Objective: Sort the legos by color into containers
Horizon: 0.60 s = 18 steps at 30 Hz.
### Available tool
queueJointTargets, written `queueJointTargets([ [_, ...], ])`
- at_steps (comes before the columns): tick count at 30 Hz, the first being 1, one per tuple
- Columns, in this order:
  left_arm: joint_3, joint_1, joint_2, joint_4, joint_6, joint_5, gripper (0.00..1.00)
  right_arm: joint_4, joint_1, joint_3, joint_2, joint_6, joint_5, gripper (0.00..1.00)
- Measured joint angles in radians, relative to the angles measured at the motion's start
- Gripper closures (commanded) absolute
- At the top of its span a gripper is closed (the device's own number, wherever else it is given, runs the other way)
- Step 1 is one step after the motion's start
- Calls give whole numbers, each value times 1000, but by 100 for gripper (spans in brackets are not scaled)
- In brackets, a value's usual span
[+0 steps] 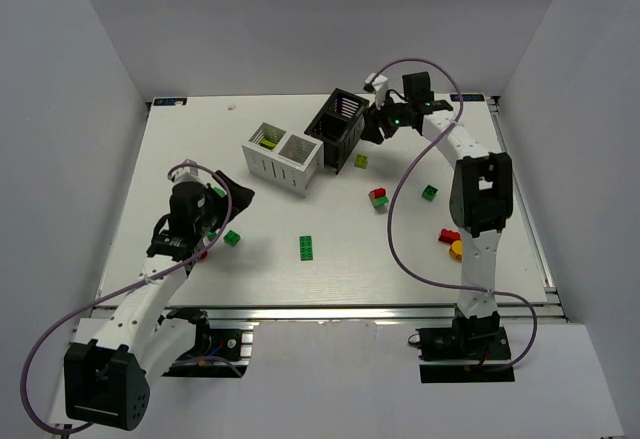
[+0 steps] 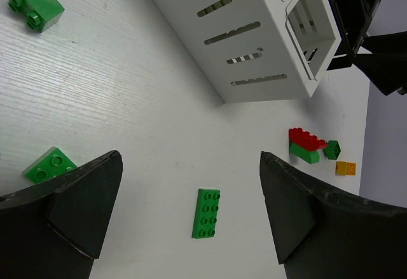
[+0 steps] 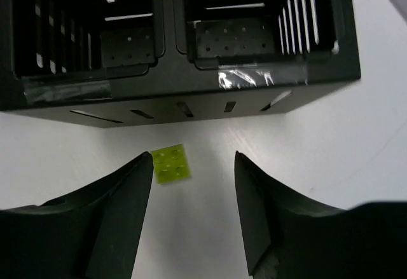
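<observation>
The white container point(image 1: 282, 156) stands mid-table with a lime lego point(image 1: 268, 142) in its left compartment; the black container point(image 1: 338, 127) stands right behind it. My left gripper point(image 1: 228, 197) is open and empty, above the table at the left. In the left wrist view a dark green flat lego point(image 2: 206, 213) lies between its open fingers point(image 2: 191, 209), well below them. My right gripper point(image 1: 369, 130) is open and empty beside the black container point(image 3: 184, 95). A lime lego point(image 3: 170, 163) lies on the table by its left finger point(image 3: 127, 196).
Loose legos lie around: dark green ones point(image 1: 232, 238) point(image 1: 429, 192), a red-and-green pair point(image 1: 378, 197), red point(image 1: 447, 236) and orange-yellow point(image 1: 456, 250) beside the right arm. The left wrist view shows two more green bricks point(image 2: 48, 164) point(image 2: 35, 2). White walls enclose the table.
</observation>
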Motion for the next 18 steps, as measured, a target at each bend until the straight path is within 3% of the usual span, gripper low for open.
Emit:
queueJointTargets([
  [2,0,0,-5,-9,-5,-7,2,-74,1,84,58,-186,-32,41],
  [7,10,0,-3,-37,-11,-14,2,-173,1,42,69,-458,-80,39],
  [11,24,0,17,-44,-11,-18,2,-172,1,-14,69,-574,-124,38],
  [18,27,0,39,-45,-11,-18,2,-127,1,-36,78,-610,-145,37],
])
